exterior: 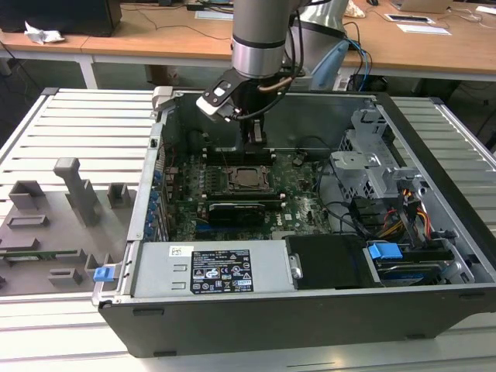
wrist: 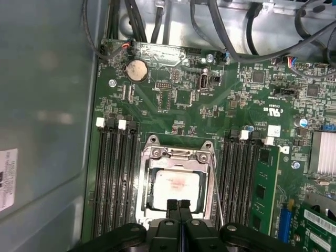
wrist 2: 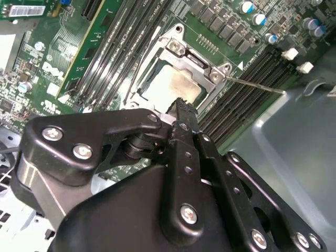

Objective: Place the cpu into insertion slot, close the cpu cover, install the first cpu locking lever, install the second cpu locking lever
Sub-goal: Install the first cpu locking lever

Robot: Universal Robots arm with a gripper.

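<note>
Clenched, empty gripper (wrist: 178, 205) hangs over the smudged silvery cpu (wrist: 176, 185) under its cover (wrist: 178, 155); the second wrist view shows a lever (wrist 2: 257, 85) jutting out.

Pale ribbed metal tabletop (exterior: 85, 116), grey moulded fixture blocks (exterior: 74, 190) toward the exterior view's left, long wooden desks (exterior: 155, 39) behind, crumpled white paper (exterior: 40, 33), loose sheets (exterior: 422, 29)

We identify a robotics laboratory: open computer case (exterior: 232, 318) on a slatted metal bench (exterior: 85, 124), grey fixture blocks (exterior: 74, 190) beside it, wooden desks (exterior: 155, 35) with papers (exterior: 422, 29) beyond its far edge
</note>
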